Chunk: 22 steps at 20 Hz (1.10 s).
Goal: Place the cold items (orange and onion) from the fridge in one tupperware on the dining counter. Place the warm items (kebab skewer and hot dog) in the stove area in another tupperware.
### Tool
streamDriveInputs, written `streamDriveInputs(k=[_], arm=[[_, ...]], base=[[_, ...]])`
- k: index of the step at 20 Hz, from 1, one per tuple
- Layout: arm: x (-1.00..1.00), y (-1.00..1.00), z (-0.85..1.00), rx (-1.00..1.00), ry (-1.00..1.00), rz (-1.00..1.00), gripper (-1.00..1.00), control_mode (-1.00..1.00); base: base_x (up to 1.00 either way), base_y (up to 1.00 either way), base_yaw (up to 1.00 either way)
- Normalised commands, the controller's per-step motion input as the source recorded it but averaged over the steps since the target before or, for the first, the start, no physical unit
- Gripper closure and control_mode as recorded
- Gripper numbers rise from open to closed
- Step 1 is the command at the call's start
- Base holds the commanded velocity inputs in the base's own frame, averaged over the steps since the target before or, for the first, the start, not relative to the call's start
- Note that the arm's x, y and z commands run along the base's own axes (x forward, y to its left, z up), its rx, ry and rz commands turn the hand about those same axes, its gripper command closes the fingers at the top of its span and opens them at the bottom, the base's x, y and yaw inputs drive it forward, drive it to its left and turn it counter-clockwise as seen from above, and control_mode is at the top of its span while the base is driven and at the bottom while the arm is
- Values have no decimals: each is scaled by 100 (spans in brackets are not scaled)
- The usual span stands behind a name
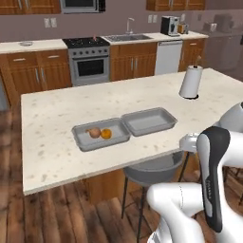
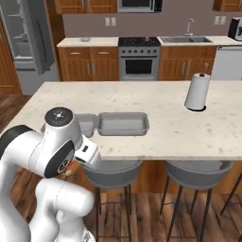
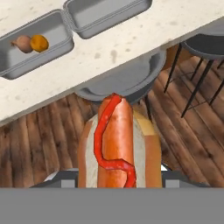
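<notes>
A hot dog (image 3: 116, 140) with a ketchup line fills the lower middle of the hand view, and my gripper (image 3: 116, 180) is shut on it, low in front of the dining counter's near edge, above the wooden floor. Its fingers show on either side of the bun. On the counter lie two grey tupperware trays side by side. The left tupperware (image 1: 80, 142) holds the onion (image 1: 94, 132) and the orange (image 1: 106, 134), also seen as onion (image 3: 22, 43) and orange (image 3: 39, 43). The right tupperware (image 1: 149, 121) is empty. A small reddish thing (image 1: 94, 38) on the stove is too small to name.
A paper towel roll (image 1: 191, 81) stands on the counter (image 1: 47, 156) at the right. Grey bar stools (image 1: 152, 172) stand under the counter's near edge, close to my hand. The stove (image 1: 88, 59) and sink line the back wall; the fridge (image 2: 28, 42) is at far left.
</notes>
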Motion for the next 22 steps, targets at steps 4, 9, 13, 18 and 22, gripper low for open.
streamDriveInputs(k=[4, 9, 13, 18, 22], arm=[[0, 0, 0, 0, 0, 0, 100, 100], [0, 0, 0, 0, 0, 0, 100, 100], [0, 0, 0, 0, 0, 0, 100, 100], [0, 0, 0, 0, 0, 0, 100, 100], [3, -25, 0, 7, -3, 13, 100, -100]], base=[[25, -47, 34], [41, -39, 30], [55, -42, 26], [45, -55, 30], [4, -27, 16]])
